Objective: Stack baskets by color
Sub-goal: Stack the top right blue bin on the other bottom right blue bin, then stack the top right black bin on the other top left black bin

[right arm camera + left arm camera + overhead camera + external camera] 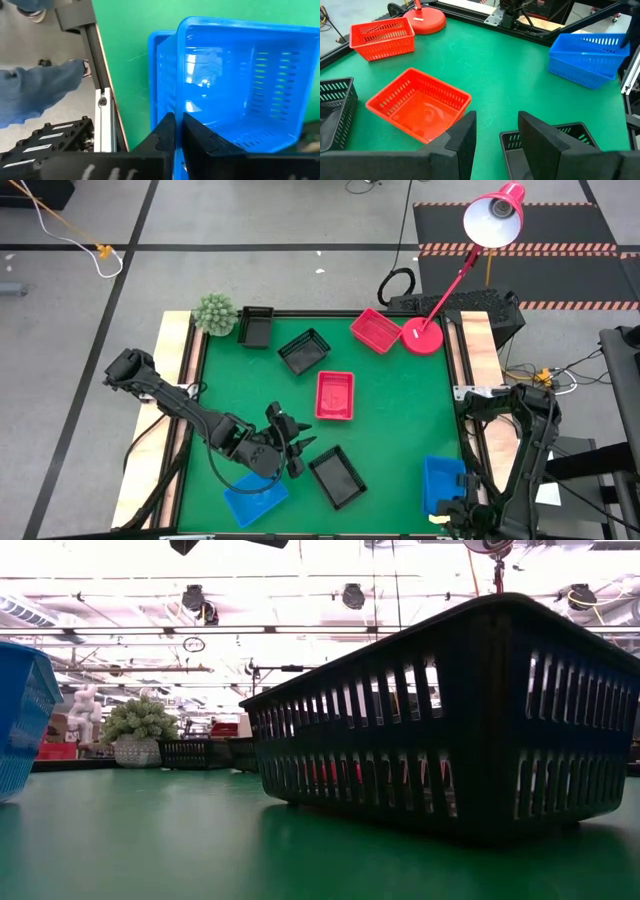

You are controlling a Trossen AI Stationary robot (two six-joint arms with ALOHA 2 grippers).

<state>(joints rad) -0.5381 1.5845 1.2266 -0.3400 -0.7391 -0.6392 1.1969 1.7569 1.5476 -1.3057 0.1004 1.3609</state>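
Observation:
Two blue baskets [443,483] sit at the near right, the upper one [235,85] tilted inside the lower one [161,90]. My right gripper [178,131] is shut on the upper one. A third blue basket [255,498] lies near left. My left gripper [497,137] hovers open between a red basket [420,105] and a black basket [337,476], holding nothing. Another red basket [376,330] and two black baskets [304,351] [256,326] stand on the far half of the table. My right gripper pinches the upper blue basket's side wall at its rim [178,102], one finger inside the basket and one outside. The fingers come from above, pointing down. The basket sits tilted, its lower part resting in the blue basket beneath.
A red desk lamp's base [422,335] stands at the far right and a fuzzy green plant [214,313] at the far left corner. The table's frame rail [102,90] runs beside the blue baskets, with a person's leg [35,95] beyond it. Open green mat lies mid-table.

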